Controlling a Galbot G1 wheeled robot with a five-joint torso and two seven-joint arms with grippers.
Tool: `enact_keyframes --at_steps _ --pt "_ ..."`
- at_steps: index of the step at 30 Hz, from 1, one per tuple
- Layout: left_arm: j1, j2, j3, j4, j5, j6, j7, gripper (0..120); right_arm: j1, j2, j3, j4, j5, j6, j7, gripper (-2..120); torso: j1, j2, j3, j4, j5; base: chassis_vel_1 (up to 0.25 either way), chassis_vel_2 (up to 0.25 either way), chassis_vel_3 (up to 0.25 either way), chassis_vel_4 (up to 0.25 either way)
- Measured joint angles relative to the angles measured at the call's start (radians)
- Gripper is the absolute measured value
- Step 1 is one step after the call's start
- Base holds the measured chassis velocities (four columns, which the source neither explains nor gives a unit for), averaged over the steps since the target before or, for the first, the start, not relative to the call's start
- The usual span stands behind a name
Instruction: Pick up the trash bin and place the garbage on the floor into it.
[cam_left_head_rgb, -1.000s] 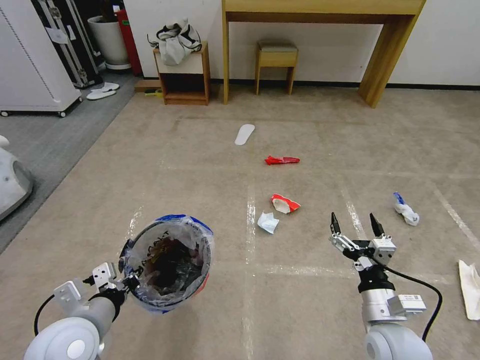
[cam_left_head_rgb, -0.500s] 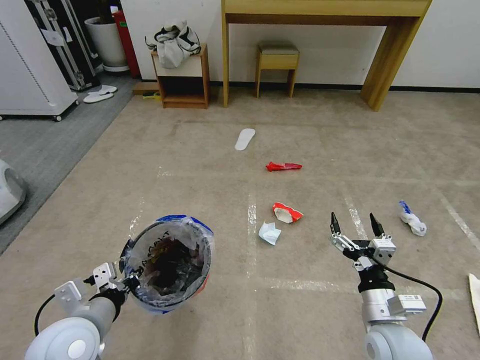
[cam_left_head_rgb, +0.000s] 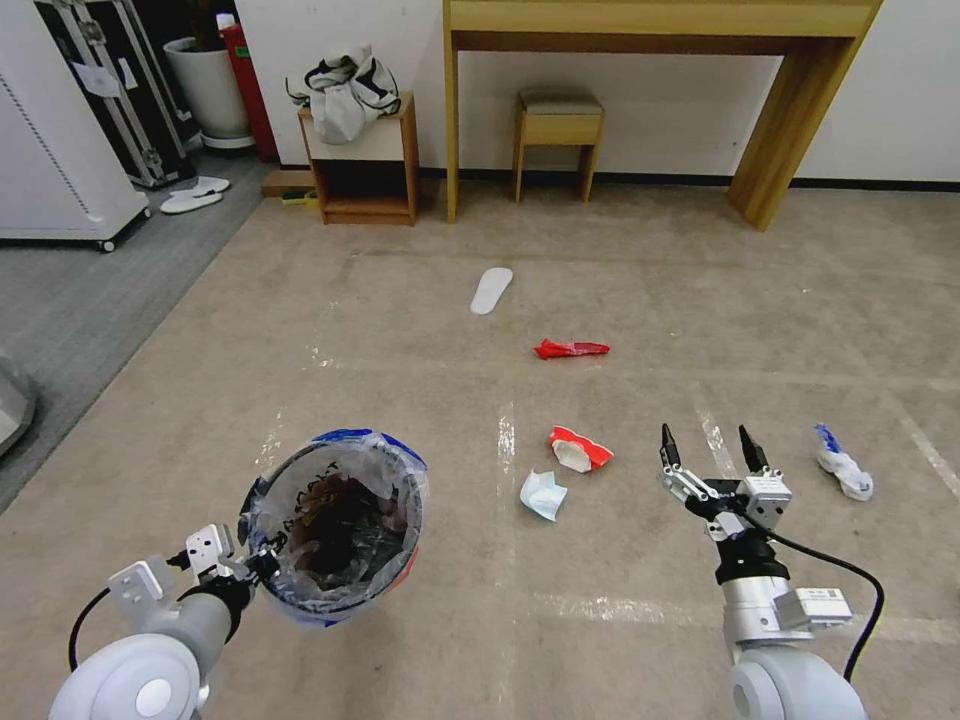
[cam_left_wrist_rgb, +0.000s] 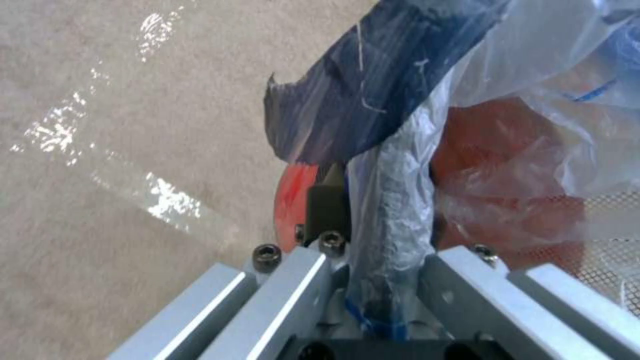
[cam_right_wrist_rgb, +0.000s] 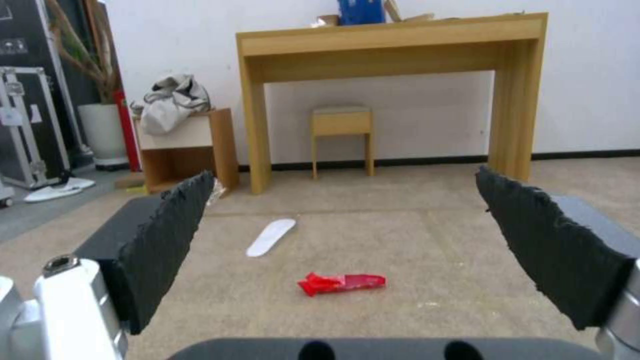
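- The trash bin (cam_left_head_rgb: 335, 525) sat at lower left of the head view, above the floor (cam_left_head_rgb: 300, 330), its rim clamped by the left gripper (cam_left_head_rgb: 252, 565) (bag pinched between the fingers).
- The right gripper (cam_left_head_rgb: 708, 448) hovered at lower right, fingers spread with nothing between them.
- Garbage lay mid-frame: a red wrapper (cam_left_head_rgb: 570, 348), a red-white carton (cam_left_head_rgb: 578, 450), crumpled paper (cam_left_head_rgb: 542, 494).

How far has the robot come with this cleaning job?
Done: the trash bin is lifted, its rim clamped in the left tool. In hand: the right tool is open and empty above the floor. Left: a red wrapper, red-white carton and white paper.
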Motion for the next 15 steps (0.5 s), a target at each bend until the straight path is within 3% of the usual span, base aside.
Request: enact_keyframes --at_steps 15 --pt "0.005 -0.001 -0.001 -0.001 0.003 0.0 0.002 0 -0.002 0.006 0.0 -0.002 -0.003 0.002 0.0 100 0.0 0.0 0.0 0.0 0.0 -0.104 0.107 0.107 -0.108"
